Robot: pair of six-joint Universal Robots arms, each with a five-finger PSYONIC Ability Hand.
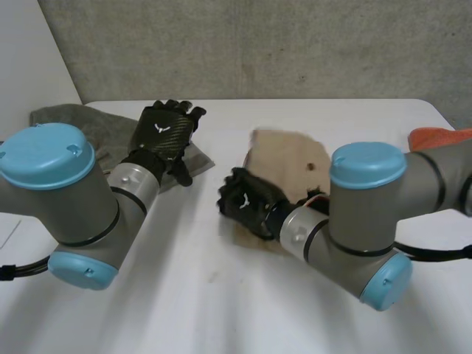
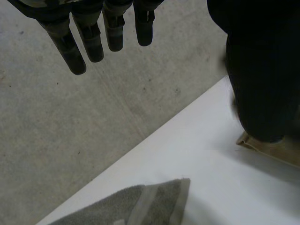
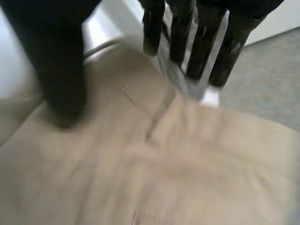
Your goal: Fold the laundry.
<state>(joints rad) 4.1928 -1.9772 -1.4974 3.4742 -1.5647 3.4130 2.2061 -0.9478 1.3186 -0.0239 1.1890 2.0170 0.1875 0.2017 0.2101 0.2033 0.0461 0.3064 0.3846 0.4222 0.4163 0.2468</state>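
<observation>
Left hand (image 1: 164,134) open by the grey towel (image 1: 70,118); right hand (image 1: 247,200) open over the beige cloth (image 1: 287,155).
Left fingers (image 2: 89,42) are straight and hold nothing, raised near the towel's corner on the white table (image 1: 221,310). Right fingers (image 3: 201,42) are straight, thumb tip down at the beige cloth, mid-table. Orange cloth (image 1: 441,136) lies at the far right edge.

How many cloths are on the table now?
3: grey cloth far left by the left robot hand; tan cloth mid-table under the right robot hand; orange cloth at the right edge, partly behind the right arm.
</observation>
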